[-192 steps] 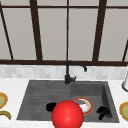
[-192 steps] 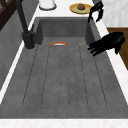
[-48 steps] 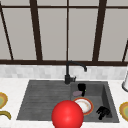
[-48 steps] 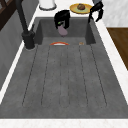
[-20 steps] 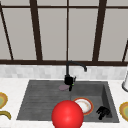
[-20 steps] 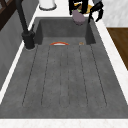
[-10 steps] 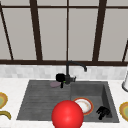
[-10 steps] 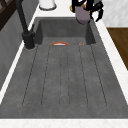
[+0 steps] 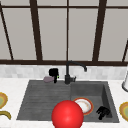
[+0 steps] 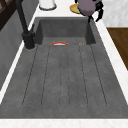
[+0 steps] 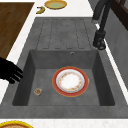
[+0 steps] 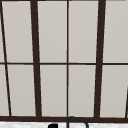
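Sink [image 9: 30, 105]: drainboard on its left half, basin on its right, dark tap [image 9: 67, 72] at the back edge between them. A big red ball [image 9: 67, 114] sits at the sink's front edge, middle. An orange-rimmed plate [image 11: 70, 81] lies flat on the basin floor with a small round bit [image 11: 38, 91] near the basin's front corner.

Right hand [image 9: 103, 111] hangs idle in the basin's front right corner, fingers loose and holding nothing; it also shows in the right side view [image 11: 10, 71].

Left hand [image 9: 53, 73] has its fingers wrapped on a purple-grey eggplant; the left side view shows the eggplant [image 10: 86, 6] rounded, with fingers [image 10: 98, 12] curling behind it.

What changed: since earlier on, this hand and eggplant have slid from over the basin, past the tap, to the sink's back edge left of the tap. Plate, ball and right hand are unmoved. My read: the eggplant is out of the basin, in carry and not set down.
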Controlling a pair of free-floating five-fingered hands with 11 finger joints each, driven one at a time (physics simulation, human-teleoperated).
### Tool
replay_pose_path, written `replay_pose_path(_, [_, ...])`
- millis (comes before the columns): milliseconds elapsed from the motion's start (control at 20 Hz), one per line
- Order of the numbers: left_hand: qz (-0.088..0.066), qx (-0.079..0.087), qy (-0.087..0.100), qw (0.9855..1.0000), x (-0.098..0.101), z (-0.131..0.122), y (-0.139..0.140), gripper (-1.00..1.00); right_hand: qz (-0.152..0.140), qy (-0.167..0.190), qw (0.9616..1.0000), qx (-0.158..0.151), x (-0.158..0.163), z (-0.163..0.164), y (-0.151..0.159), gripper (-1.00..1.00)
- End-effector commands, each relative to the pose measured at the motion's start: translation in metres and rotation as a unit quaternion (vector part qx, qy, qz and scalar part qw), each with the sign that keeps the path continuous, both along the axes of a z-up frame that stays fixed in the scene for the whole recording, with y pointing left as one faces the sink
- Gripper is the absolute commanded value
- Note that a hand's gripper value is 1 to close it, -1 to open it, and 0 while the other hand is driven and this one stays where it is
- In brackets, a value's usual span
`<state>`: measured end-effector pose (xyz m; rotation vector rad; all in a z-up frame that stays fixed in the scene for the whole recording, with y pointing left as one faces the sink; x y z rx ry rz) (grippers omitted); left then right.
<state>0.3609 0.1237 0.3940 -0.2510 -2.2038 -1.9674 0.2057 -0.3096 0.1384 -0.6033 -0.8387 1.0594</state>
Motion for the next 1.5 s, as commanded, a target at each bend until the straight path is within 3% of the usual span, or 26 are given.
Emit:
replay_pose_path(0, [-0.012, 0.002, 0.010, 0.9999, -0.001, 0.020, 0.026, 1.00, 0.000, 0.000, 1.0000, 0.000, 0.000, 0.000, 0.000, 0.00])
replay_pose_path(100, [-0.002, 0.006, 0.018, 0.9998, -0.006, 0.029, 0.042, 1.00, 0.000, 0.000, 1.0000, 0.000, 0.000, 0.000, 0.000, 0.00])
replay_pose_path(400, [-0.001, -0.001, -0.006, 1.0000, -0.009, 0.021, 0.088, 1.00, 0.000, 0.000, 1.0000, 0.000, 0.000, 0.000, 0.000, 0.00])
replay_pose_path(850, [0.004, 0.006, 0.002, 1.0000, -0.008, 0.016, 0.158, 1.00, 0.000, 0.000, 1.0000, 0.000, 0.000, 0.000, 0.000, 0.00])
replay_pose_path(1100, [0.001, -0.003, -0.002, 1.0000, -0.011, -0.003, 0.198, 1.00, 0.000, 0.000, 1.0000, 0.000, 0.000, 0.000, 0.000, 0.00])
replay_pose_path(1450, [0.000, -0.001, -0.003, 1.0000, -0.012, -0.035, 0.254, 1.00, 0.000, 0.000, 1.0000, 0.000, 0.000, 0.000, 0.000, 0.00])
